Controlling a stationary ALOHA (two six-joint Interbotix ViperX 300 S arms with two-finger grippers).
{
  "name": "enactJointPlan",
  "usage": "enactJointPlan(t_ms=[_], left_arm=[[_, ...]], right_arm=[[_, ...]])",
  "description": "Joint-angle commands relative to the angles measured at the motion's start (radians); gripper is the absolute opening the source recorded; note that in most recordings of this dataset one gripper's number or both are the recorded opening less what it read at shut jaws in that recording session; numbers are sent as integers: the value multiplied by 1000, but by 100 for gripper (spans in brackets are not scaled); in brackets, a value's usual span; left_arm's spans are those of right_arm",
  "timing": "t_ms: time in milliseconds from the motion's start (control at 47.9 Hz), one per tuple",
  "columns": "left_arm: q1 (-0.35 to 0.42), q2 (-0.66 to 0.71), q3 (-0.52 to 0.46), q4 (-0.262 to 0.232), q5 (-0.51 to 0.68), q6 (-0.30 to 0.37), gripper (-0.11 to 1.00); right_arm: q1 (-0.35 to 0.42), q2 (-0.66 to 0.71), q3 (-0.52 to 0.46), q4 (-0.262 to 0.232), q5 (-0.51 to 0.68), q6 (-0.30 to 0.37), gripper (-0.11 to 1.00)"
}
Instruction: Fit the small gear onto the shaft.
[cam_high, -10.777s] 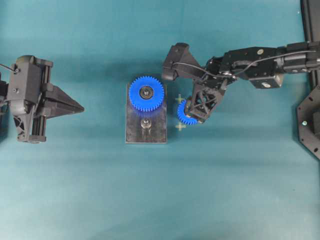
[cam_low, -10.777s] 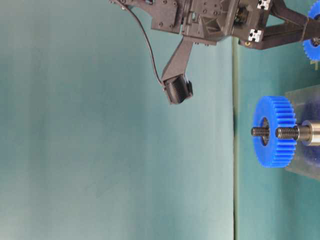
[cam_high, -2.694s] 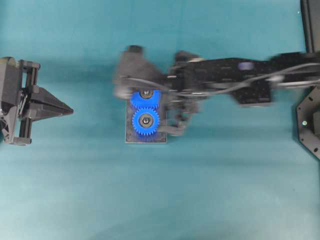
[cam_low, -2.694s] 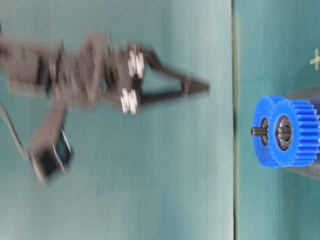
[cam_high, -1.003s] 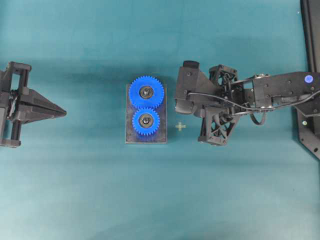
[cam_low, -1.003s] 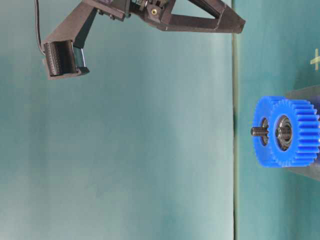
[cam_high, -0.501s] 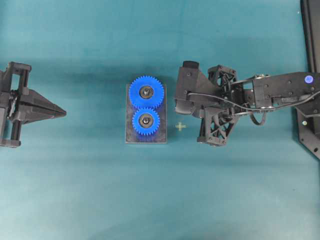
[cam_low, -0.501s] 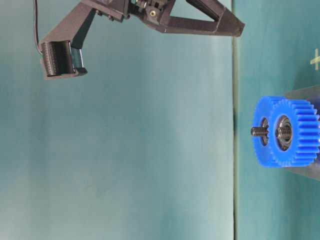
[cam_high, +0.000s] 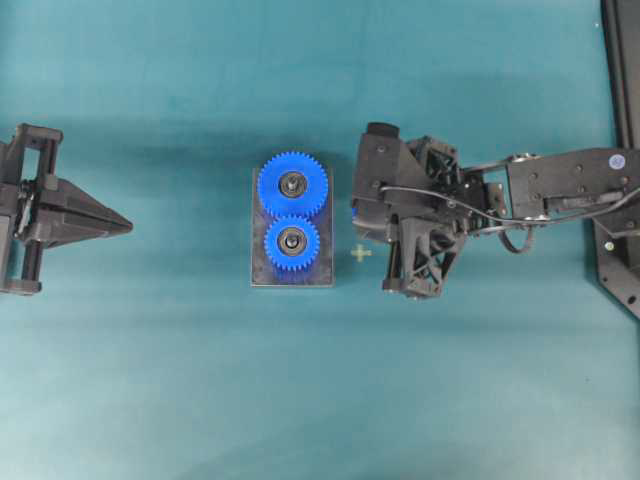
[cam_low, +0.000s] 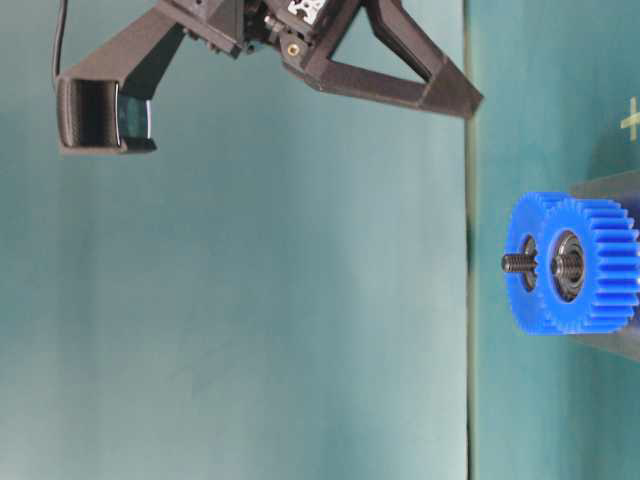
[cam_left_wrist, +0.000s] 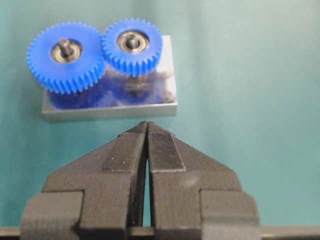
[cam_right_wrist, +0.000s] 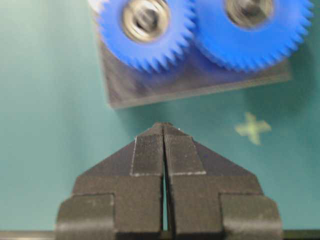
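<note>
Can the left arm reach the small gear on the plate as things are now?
Probably yes. The left gripper is shut and empty, and only bare table lies between it and the small gear. The right gripper stands on the far side.

Larger gear (cam_high: 293, 186) — pale cross mark (cam_high: 361, 253)
</note>
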Motion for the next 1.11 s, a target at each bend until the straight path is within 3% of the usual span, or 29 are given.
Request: enactJointPlan(t_ms=[0, 627, 1086], left_arm=[[-5, 3, -12, 2, -8, -2, 0], [-5, 3, -14, 2, -9, -2, 0], [-5, 3, -14, 2, -9, -2, 0]], right_arm=[[6, -26, 5, 18, -40, 9, -2], [9, -31, 23, 34, -75, 9, -2], [15, -31, 40, 34, -199, 9, -2]])
